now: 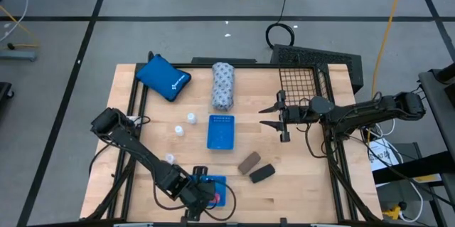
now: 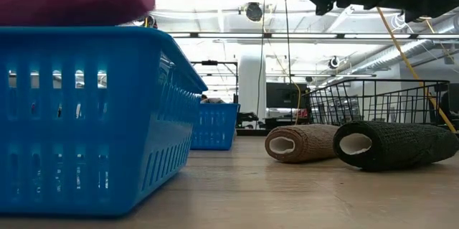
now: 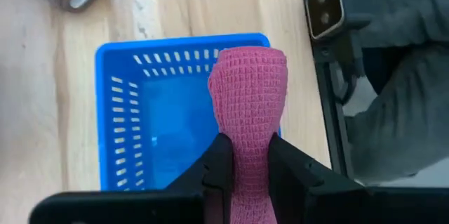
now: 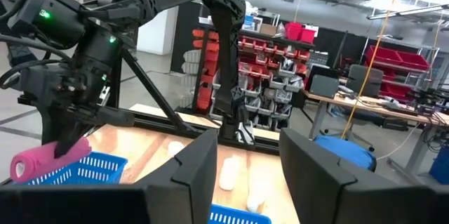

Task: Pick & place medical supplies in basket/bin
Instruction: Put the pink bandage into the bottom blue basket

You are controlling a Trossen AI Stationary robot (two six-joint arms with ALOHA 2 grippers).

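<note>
Left gripper point(image 3: 247, 164) clamps the pink roll point(image 3: 249, 101) above a blue tray point(image 3: 116, 122) (tray floor partly hidden). Right gripper point(image 1: 274, 117) is spread, empty, beside the basket point(image 1: 302, 77).

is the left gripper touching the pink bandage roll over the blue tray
Touching. The left wrist view shows the left gripper with both fingers pressed against the pink woven bandage roll, pinching it.

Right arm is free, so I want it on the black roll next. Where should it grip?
Grip the black roll across its middle, coming straight down from above. It lies on its side on the table, its long flanks open. The brown roll lies close alongside, so the finger on that side has little room. The right gripper is open.
</note>
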